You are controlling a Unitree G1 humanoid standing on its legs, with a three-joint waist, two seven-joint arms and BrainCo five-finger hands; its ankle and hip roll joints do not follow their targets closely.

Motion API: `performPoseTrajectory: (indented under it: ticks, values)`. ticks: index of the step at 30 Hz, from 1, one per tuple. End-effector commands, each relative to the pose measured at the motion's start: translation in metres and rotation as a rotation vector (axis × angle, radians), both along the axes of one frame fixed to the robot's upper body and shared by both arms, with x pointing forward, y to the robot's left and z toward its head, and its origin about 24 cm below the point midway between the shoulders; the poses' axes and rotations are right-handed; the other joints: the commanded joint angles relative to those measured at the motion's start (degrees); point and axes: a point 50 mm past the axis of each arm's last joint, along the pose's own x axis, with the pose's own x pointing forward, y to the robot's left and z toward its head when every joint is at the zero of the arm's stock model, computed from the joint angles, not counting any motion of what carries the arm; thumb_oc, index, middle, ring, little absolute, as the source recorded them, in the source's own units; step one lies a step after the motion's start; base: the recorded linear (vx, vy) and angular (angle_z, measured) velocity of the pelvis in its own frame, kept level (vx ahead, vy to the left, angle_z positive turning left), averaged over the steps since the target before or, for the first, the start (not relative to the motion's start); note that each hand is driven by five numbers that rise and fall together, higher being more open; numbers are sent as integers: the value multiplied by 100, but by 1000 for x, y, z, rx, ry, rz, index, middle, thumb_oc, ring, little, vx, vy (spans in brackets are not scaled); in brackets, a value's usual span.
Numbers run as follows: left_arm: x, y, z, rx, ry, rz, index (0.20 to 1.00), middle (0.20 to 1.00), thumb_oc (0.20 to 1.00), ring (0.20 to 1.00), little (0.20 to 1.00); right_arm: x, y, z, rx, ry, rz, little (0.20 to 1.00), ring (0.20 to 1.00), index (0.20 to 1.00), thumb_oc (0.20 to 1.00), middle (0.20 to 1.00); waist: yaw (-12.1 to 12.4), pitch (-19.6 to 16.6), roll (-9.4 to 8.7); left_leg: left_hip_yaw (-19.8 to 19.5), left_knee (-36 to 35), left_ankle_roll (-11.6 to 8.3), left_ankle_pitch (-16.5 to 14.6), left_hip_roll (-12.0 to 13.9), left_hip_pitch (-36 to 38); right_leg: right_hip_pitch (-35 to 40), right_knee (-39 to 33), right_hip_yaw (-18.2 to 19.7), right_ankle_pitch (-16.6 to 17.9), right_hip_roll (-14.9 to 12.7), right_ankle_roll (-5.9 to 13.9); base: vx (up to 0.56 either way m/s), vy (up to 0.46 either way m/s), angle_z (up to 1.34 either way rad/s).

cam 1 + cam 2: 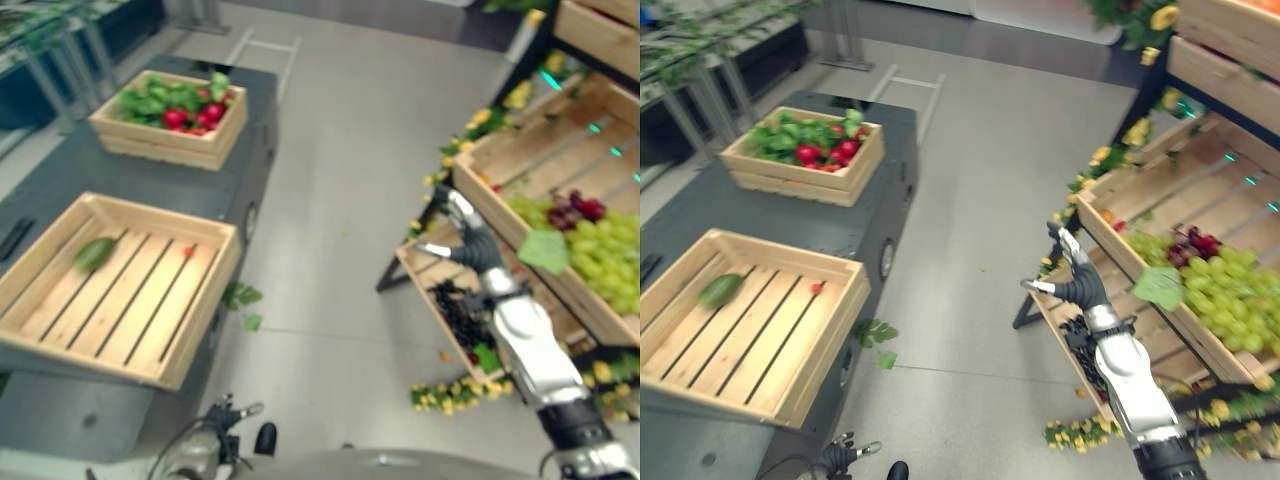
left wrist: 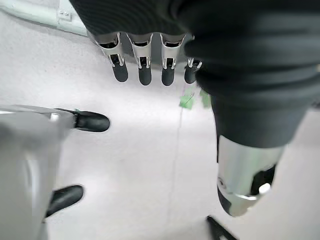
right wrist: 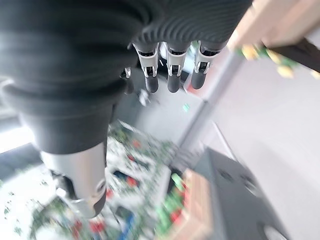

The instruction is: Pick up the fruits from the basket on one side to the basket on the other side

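On the dark table at the left stands a near wooden crate [image 1: 205, 312] with a green fruit [image 1: 95, 253] and a small red fruit [image 1: 187, 251] on its slats. Behind it a second crate [image 1: 165, 142] is full of red fruit [image 1: 205, 113] and green leaves. At the right a sloped crate [image 1: 1118, 248] holds green grapes [image 1: 1225, 295] and dark red grapes [image 1: 1193, 243]. My right hand [image 1: 472, 243] is raised by that crate's left corner, open, its fingers [image 3: 172, 75] straight and holding nothing. My left hand [image 1: 845, 455] hangs low over the floor, fingers [image 2: 142, 70] straight, empty.
Below the sloped crate a lower crate [image 1: 425, 268] holds dark grapes [image 1: 460, 310]. Yellow flowers [image 1: 450, 392] and green leaves [image 1: 240, 295] lie on the floor. Another wooden crate [image 1: 1230, 40] sits on the shelf above. A wide strip of grey floor separates table and stand.
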Motion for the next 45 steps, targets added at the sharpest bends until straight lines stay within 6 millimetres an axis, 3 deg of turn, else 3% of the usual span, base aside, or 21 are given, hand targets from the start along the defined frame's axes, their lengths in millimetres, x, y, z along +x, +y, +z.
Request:
performPoseTrajectory:
  ticks: [1, 4, 8, 11, 17, 19, 20, 21, 22, 23, 25, 26, 30, 32, 33, 41, 45]
  values:
    - [-4, 3, -1, 20, 15, -26, 1000, 1000, 1000, 1000, 1000, -3, -1, 13, -14, -85, 0, 1000, 1000, 1000, 1000, 1000, -10, -237, 79, 39, 262, 180, -607, -259, 215, -570, 741, 385, -168, 502, 171, 40, -132, 152]
    - [-8, 1, -2, 5, 12, 8, 1000, 1000, 1000, 1000, 1000, -6, 0, -9, 4, 9, -7, 1000, 1000, 1000, 1000, 1000, 9, -248, 109, -222, 398, 31, -588, -226, 162, -508, 753, 347, -190, 601, 54, -10, -176, 90]
    - [-9, -1, -3, -27, -4, 71, 1000, 1000, 1000, 1000, 1000, -10, 0, -27, 19, 84, -19, 1000, 1000, 1000, 1000, 1000, 16, -262, 128, -402, 434, -124, -591, -193, 136, -378, 546, 73, -174, 514, 65, -31, -192, 56]
    - [-7, -12, -4, -93, -38, 164, 1000, 1000, 1000, 1000, 1000, -13, -6, -58, -34, 212, -61, 1000, 1000, 1000, 1000, 1000, 138, -84, 240, -409, 708, -284, -574, -105, -103, -148, 105, -130, -8, 459, 14, -146, -231, 38]
    - [-11, -25, -8, -155, -40, 228, 1000, 1000, 1000, 1000, 1000, -28, -17, -110, -114, 437, -141, 1000, 1000, 1000, 1000, 1000, 290, 260, 456, -620, 569, -648, -106, 219, -435, 317, -609, -542, 131, 550, -158, -214, -197, 60]
    - [-9, -31, -8, -177, -43, 234, 1000, 1000, 1000, 1000, 1000, -39, -23, -131, -135, 539, -186, 1000, 1000, 1000, 1000, 1000, 234, 383, 451, 144, 589, -532, -191, 294, -746, 301, -698, -696, 145, 453, -121, -226, -38, 49]
    - [-9, -31, -8, -177, -43, 234, 1000, 1000, 1000, 1000, 1000, -39, -23, -131, -135, 539, -186, 1000, 1000, 1000, 1000, 1000, 237, 381, 450, 147, 591, -531, -192, 294, -748, 299, -698, -693, 145, 453, -121, -200, -35, 82]
    - [-11, -32, -9, -179, -34, 239, 1000, 1000, 1000, 1000, 1000, -55, -26, -159, -161, 681, -228, 1000, 1000, 1000, 1000, 1000, 209, 469, 441, 998, 598, -456, -189, 429, -911, 322, -833, -834, 206, 363, -57, -167, -38, 65]
    - [-12, -32, -9, -177, -27, 238, 1000, 1000, 1000, 1000, 1000, -65, -26, -171, -184, 752, -232, 1000, 1000, 1000, 1000, 1000, 189, 478, 469, 1409, 628, -423, -158, 506, -926, 317, -884, -949, 251, 332, -33, -225, -51, 69]
    - [-13, -32, -10, -175, -24, 236, 1000, 1000, 1000, 1000, 1000, -76, -26, -183, -176, 824, -248, 1000, 1000, 1000, 1000, 1000, 187, 479, 489, 1568, 744, -408, -169, 506, -872, 277, -884, -1040, 312, 302, 0, -177, -27, 47]
    - [-17, -31, -11, -174, -13, 245, 1000, 1000, 1000, 1000, 1000, -87, -27, -193, -171, 897, -264, 1000, 1000, 1000, 1000, 1000, 196, 504, 483, 1522, 1041, -421, -203, 418, -828, 221, -899, -1170, 403, 249, 15, -167, -7, 47]
    - [-23, -30, -12, -181, 1, 259, 1000, 1000, 1000, 1000, 1000, -109, -27, -209, -198, 1029, -270, 1000, 1000, 1000, 1000, 1000, 171, 469, 437, 1494, 1366, -355, -539, 259, -640, 128, -886, -1340, 466, 91, 62, -158, 25, 33]
    - [-27, -33, -14, -215, 25, 263, 1000, 1000, 1000, 1000, 1000, -154, -33, -228, -190, 1246, -326, 1000, 1000, 1000, 1000, 1000, 70, 396, 396, 1701, 1817, -178, -1127, -18, -246, 2, -874, -1694, 540, -137, 91, -141, 57, 83]
    - [-29, -36, -15, -238, 36, 261, 1000, 1000, 1000, 1000, 1000, -169, -34, -232, -174, 1311, -357, 1000, 1000, 1000, 1000, 1000, -35, 305, 498, 1916, 1600, -142, -1324, 82, 147, -64, -828, -1934, 532, -183, 94, -63, 158, 37]
    - [-30, -41, -16, -258, 41, 259, 1000, 1000, 1000, 1000, 1000, -176, -34, -234, -173, 1334, -367, 1000, 1000, 1000, 1000, 1000, -95, 255, 629, 2000, 1115, -136, -1237, 199, 465, -89, -785, -2142, 536, -165, 106, -5, 160, 19]
    - [-37, -36, -17, -245, 75, 244, 1000, 1000, 1000, 1000, 1000, -172, -17, -237, -132, 1329, -328, 1000, 1000, 1000, 1000, 1000, -39, -14, 481, 2033, 411, 19, -1187, 169, 813, -42, -616, -2162, 604, -339, 293, 29, 126, 42]
    - [-38, -29, -17, -217, 78, 235, 1000, 1000, 1000, 1000, 1000, -168, -7, -238, -117, 1313, -308, 1000, 1000, 1000, 1000, 1000, -22, -64, 391, 1994, 7, 107, -1016, 114, 917, -282, -368, -2023, 642, -408, 424, -26, 138, 5]
